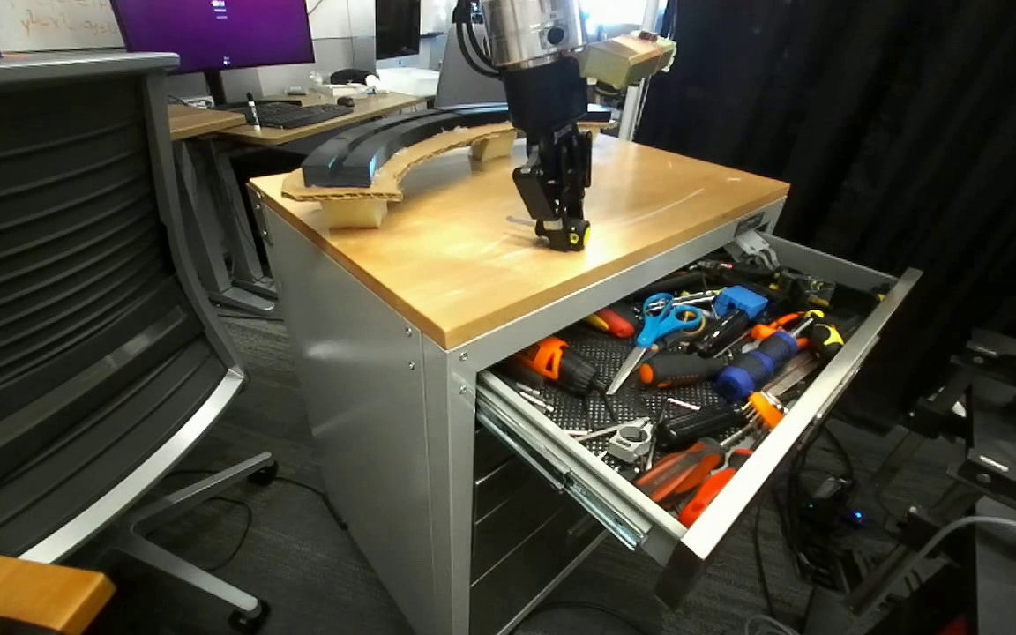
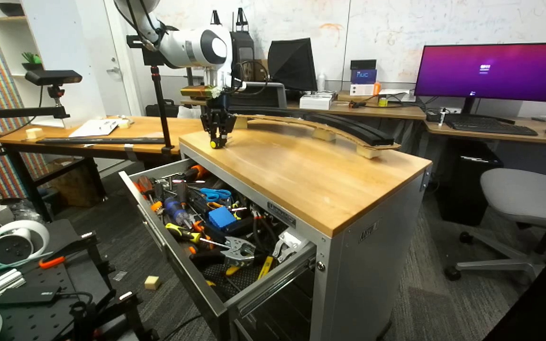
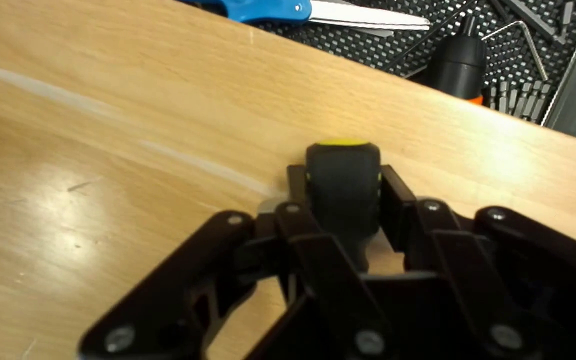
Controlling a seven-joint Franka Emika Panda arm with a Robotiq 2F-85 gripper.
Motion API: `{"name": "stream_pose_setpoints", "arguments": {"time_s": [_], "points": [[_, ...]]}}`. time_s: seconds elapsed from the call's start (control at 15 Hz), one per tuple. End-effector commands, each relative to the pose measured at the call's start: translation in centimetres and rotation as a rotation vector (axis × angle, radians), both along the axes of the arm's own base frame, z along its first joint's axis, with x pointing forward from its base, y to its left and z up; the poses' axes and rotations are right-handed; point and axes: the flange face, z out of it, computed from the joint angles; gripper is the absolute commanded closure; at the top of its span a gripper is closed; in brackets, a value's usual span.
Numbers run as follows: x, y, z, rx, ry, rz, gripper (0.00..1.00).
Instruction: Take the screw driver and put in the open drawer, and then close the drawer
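Standing past the left edge of the bench (image 1: pixel 464 300), in an exterior view, is a black chair (image 1: pixel 58 265). Next comes a bent black strip (image 1: pixel 340 163) on cardboard (image 1: pixel 392 176), going from the back left corner along the back edge. Then the gripper (image 1: pixel 564 233) points down, between the strip and the front edge. It pinches the screwdriver (image 3: pixel 343 190): its fingers (image 3: pixel 395 195), part way apart, press on both sides of the black handle. The yellow end faces the front edge. I cannot tell if the screwdriver touches the wood below. Farther right, under the front edge, blue scissors (image 1: pixel 646 337) lie with lots of tools (image 1: pixel 683 370) in the drawer (image 1: pixel 799 419), which sticks far out.
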Motion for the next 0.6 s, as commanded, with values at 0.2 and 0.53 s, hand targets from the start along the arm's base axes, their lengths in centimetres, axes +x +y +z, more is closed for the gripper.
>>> {"name": "stream_pose_setpoints", "arguments": {"time_s": [0.2, 0.53], "points": [[-4.2, 0.0, 0.7, -0.070, 0.195, 0.150, 0.89], [-8.1, 1.0, 0.4, -0.105, 0.338, 0.372, 0.89]]}}
